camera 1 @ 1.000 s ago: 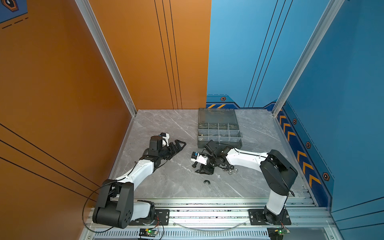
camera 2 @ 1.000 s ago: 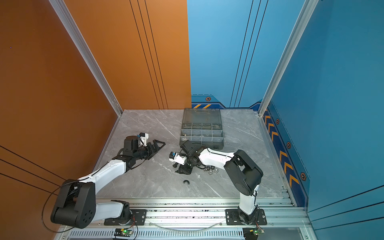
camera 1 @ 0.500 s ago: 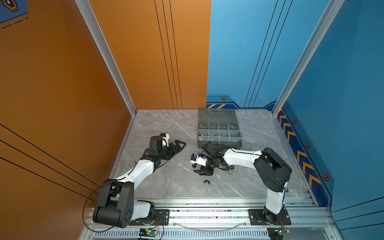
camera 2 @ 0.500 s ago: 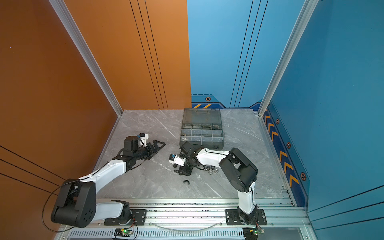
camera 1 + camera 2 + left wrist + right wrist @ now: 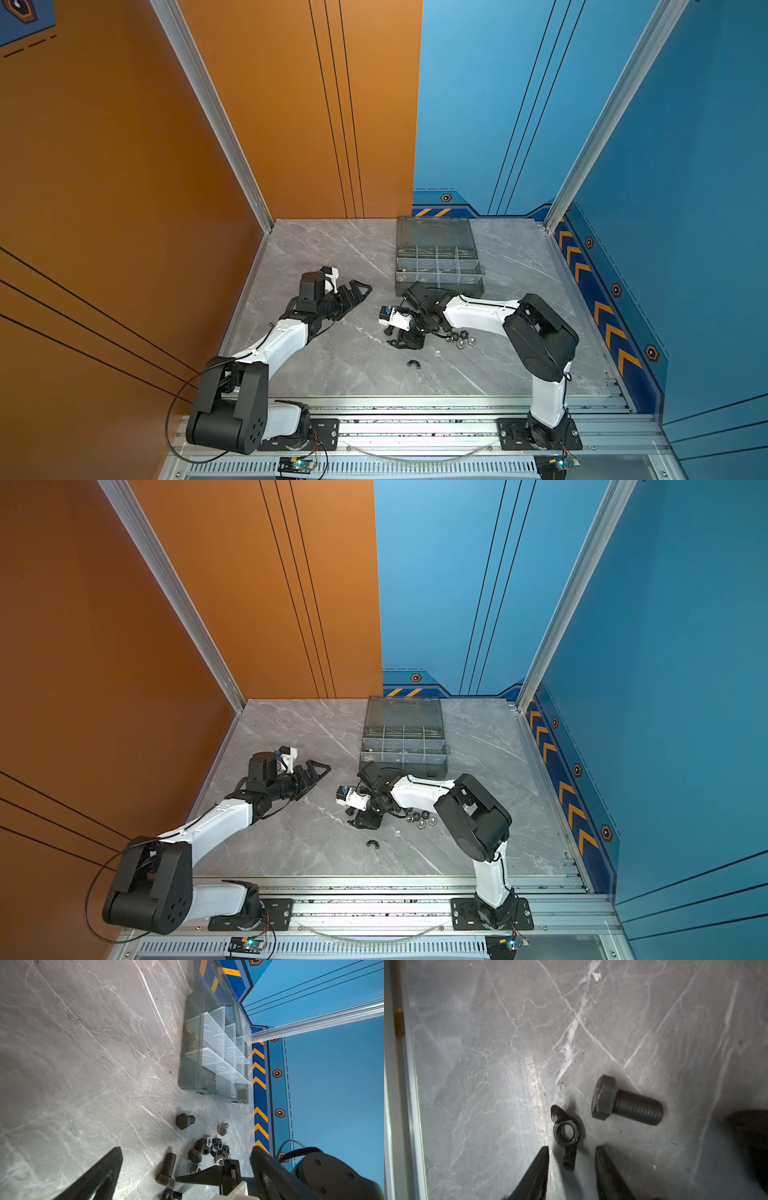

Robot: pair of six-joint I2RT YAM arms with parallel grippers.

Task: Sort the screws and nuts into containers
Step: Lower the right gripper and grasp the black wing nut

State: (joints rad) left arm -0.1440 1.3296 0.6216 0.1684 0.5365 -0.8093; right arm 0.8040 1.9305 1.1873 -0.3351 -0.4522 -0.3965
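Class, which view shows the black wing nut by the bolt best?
Right wrist view: the wing nut is close, ring and wings clear. Left wrist view clips it; in both top views it is too small.

Robot lab test cell. Orange wall [image 5: 124, 166] and blue wall [image 5: 685, 166] panels on aluminium posts [image 5: 216, 124] box in a marble-look tabletop [image 5: 353, 374]. Robot arms [image 5: 282, 345] are bolted to a metal rail [image 5: 415, 428] at the front, with a bare circuit board [image 5: 297, 462] and loose cables below.
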